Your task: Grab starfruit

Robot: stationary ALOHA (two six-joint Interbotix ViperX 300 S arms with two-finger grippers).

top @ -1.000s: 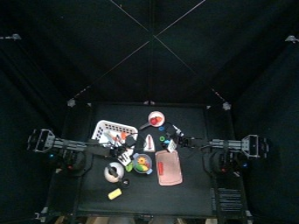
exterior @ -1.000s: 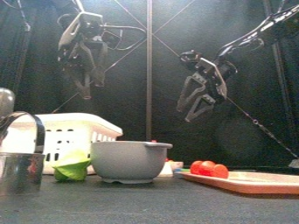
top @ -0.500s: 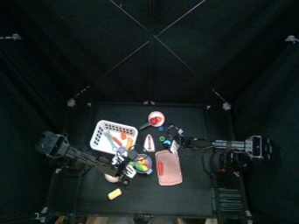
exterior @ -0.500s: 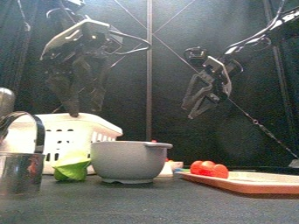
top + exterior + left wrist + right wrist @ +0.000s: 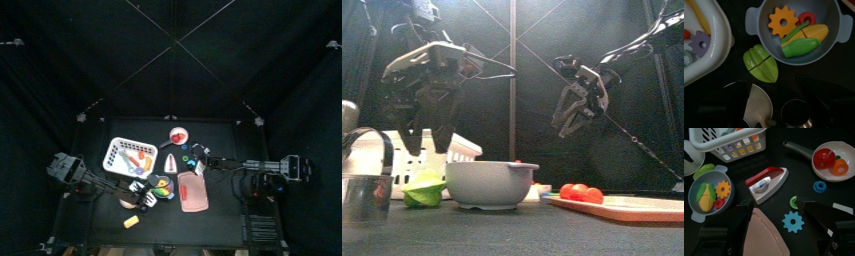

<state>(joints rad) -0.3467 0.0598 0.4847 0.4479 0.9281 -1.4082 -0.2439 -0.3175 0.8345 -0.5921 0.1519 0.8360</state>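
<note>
The starfruit [image 5: 761, 63] is green and ridged and lies on the black table beside the grey bowl [image 5: 797, 30], between it and the white basket [image 5: 701, 40]. In the front view the starfruit [image 5: 425, 190] sits low at the left of the bowl [image 5: 490, 184]. My left gripper [image 5: 425, 128] hangs open right above it, not touching. My right gripper [image 5: 576, 120] is open and empty, high over the pink cutting board [image 5: 629, 207]. The starfruit also shows in the right wrist view [image 5: 704, 170].
The bowl holds a toy corn cob [image 5: 811, 33] and an orange gear [image 5: 784, 21]. A metal cup [image 5: 362, 195] stands at the front left. A long, lumpy red toy lies on the board. A toy iron [image 5: 765, 182], a blue gear [image 5: 791, 221] and a white dish [image 5: 832, 158] lie mid-table.
My left arm has swung down and forward, bringing its open gripper low over the starfruit. The right arm has barely moved.
</note>
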